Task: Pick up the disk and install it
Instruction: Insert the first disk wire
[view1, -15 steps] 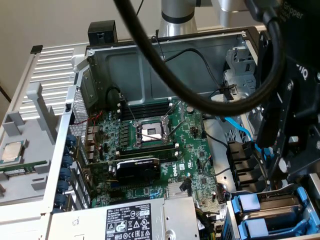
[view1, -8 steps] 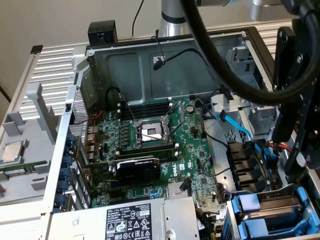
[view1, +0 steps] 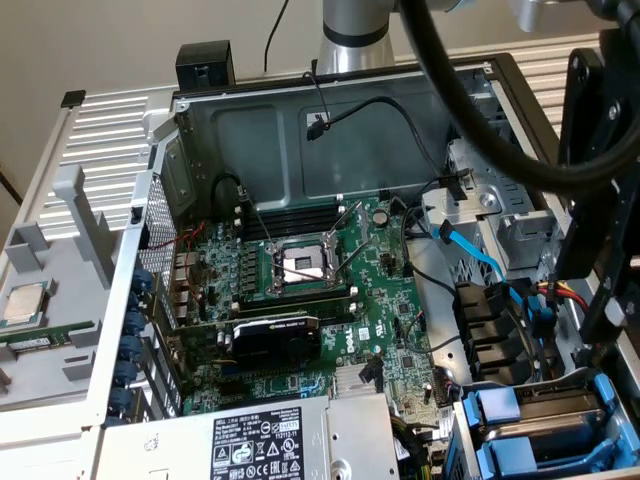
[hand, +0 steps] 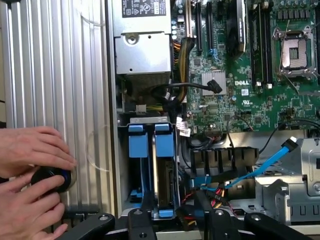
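The disk (hand: 164, 150) sits edge-up in the drive bay of the open computer case, its blue carrier frame around a grey metal body. A second blue carrier (hand: 138, 145) stands right beside it, nearer the case wall. My gripper (hand: 172, 220) hangs just above the bay with its black fingers (hand: 141, 220) apart, one on each side of the disk; I cannot see either one pressing on it. In the exterior view the gripper (view1: 590, 330) comes down at the right over the same blue-framed disk (view1: 497, 405).
A person's hands (hand: 35, 165) rest on a black round knob (hand: 52, 177) on the ribbed table outside the case. Around the bay are the power supply (hand: 142, 45), the motherboard (hand: 235, 95), a blue cable (hand: 265, 162), a black graphics card (view1: 275, 335) and loose wiring.
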